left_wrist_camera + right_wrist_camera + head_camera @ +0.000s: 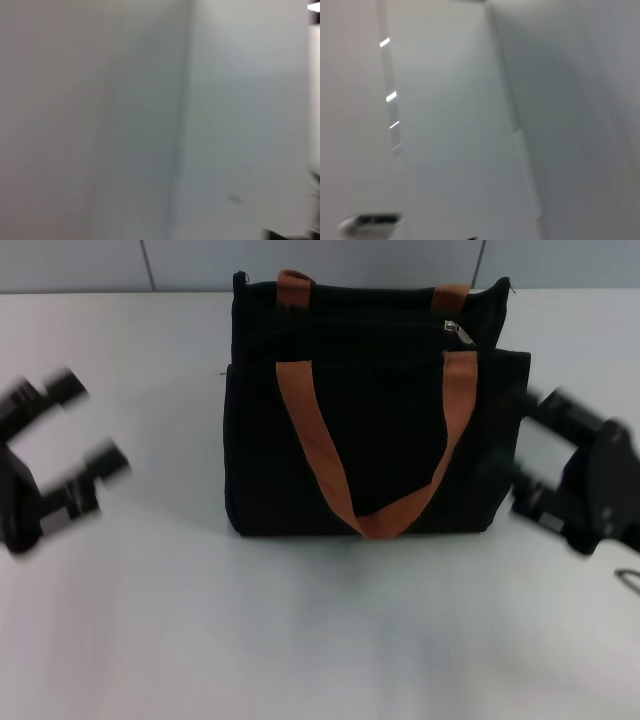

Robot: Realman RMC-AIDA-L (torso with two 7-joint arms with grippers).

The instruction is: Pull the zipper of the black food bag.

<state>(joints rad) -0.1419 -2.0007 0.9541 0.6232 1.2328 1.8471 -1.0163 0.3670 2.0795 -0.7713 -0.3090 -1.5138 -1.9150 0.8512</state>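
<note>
Head view: black food bag [375, 410] upright on the white counter [300, 640], centre of frame, orange-brown strap handle [385, 515] looping down its front. Zipper [459, 331], small silver pull tab, at about 1 o'clock on the bag's top edge, near the right end of the zip line. Left end effector [85, 425] at 9 o'clock, well apart from the bag, fingers spread, released. Right end effector [530, 455] at 3 o'clock, just beside the bag's side, fingers apart, grasping nothing. Wrist views: only blurred pale surfaces.
</note>
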